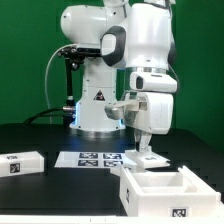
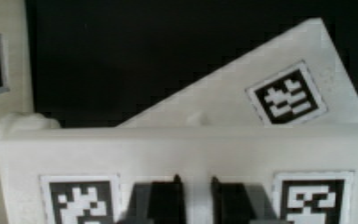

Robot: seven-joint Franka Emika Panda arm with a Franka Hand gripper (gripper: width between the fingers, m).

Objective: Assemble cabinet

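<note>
The hand (image 1: 139,150) hung low just behind the cabinet (image 1: 152,197), an open box on the table (image 1: 60,195) at the exterior view's right. Its fingers (image 2: 151,200) stood almost together against a tagged panel (image 2: 176,165). They gripped it.

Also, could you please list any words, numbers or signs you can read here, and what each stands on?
No readable words or numbers anywhere.
One black triangle logo: on the robot pedestal.
Square black-and-white tags: on the cabinet panels and the marker board; patterns, not text.
</note>
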